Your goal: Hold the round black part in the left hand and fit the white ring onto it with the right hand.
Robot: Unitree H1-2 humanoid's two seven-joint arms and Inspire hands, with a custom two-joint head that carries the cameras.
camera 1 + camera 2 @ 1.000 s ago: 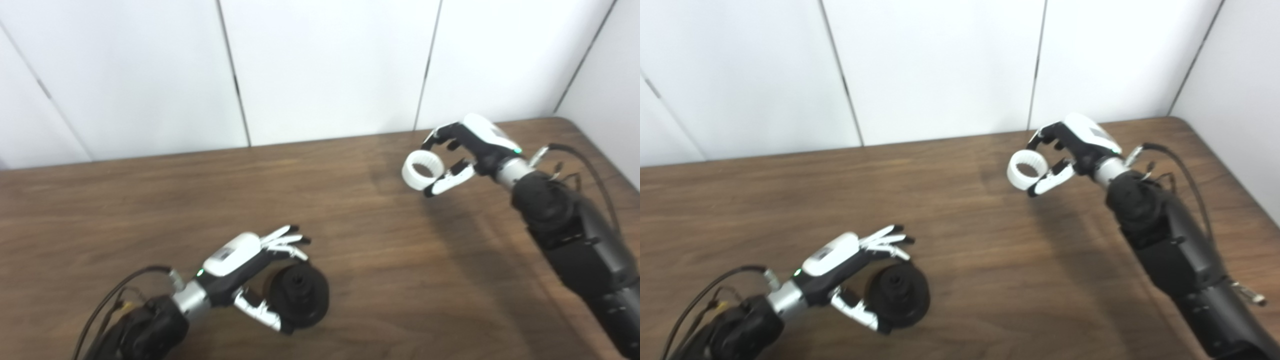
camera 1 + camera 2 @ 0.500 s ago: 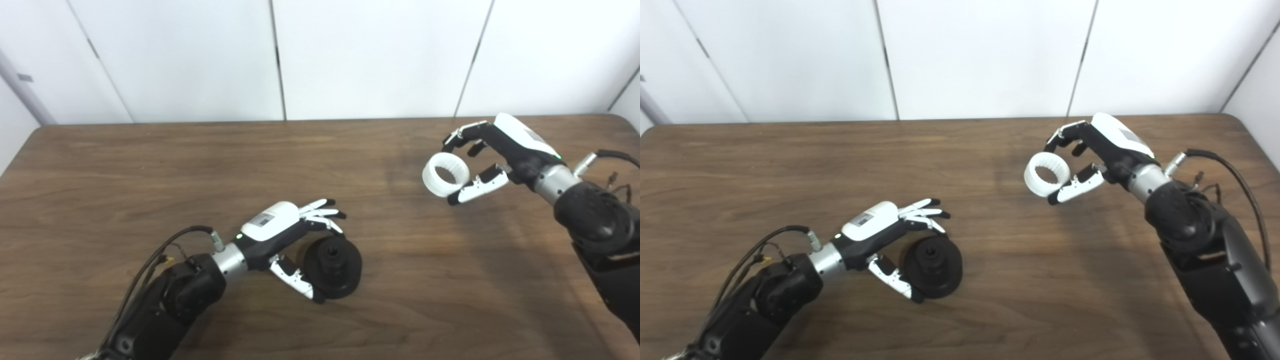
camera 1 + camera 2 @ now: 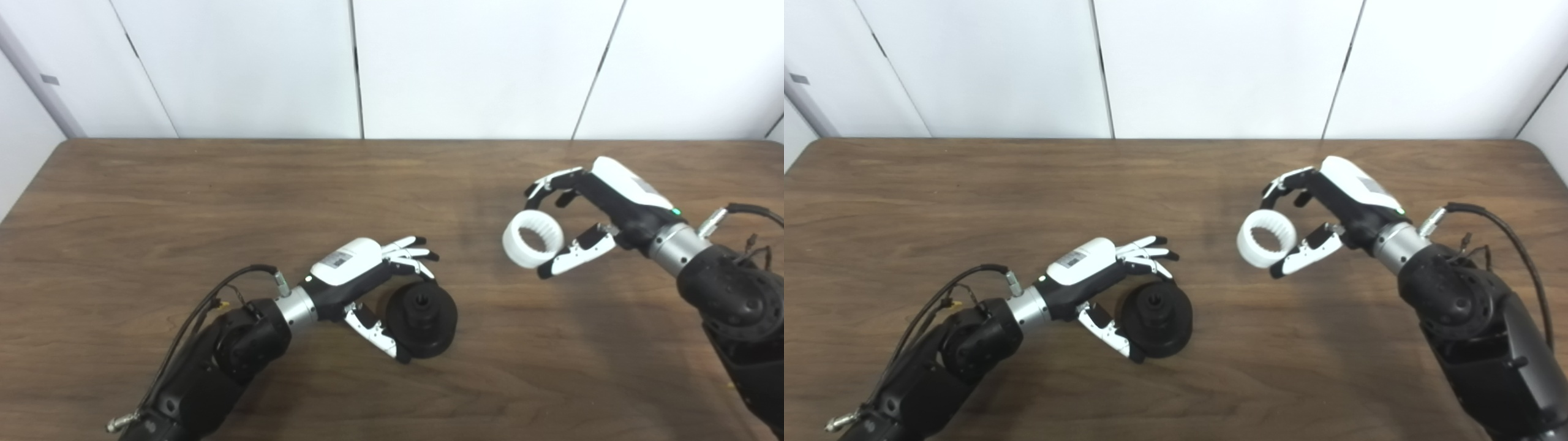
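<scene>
The round black part [image 3: 421,318] lies on the wooden table [image 3: 184,184], a disc with a raised hub, front and left of centre. My left hand [image 3: 373,288] is open around its left edge, fingers stretched above its far rim and thumb at its near rim; whether they press on it I cannot tell. My right hand [image 3: 588,214] is shut on the white ring [image 3: 533,239], pinched between thumb and fingers and held above the table to the right, its opening facing up. The ring is well apart from the black part. Both also show in the right eye view, the part [image 3: 1156,321] and the ring [image 3: 1266,239].
White wall panels [image 3: 465,61] stand behind the table's far edge. Cables run along both forearms, the left [image 3: 202,306] and the right [image 3: 747,211].
The camera has swung, shifting the whole picture. My right hand has brought the white ring down and left, closer to the black part. My left hand keeps the same pose at the part.
</scene>
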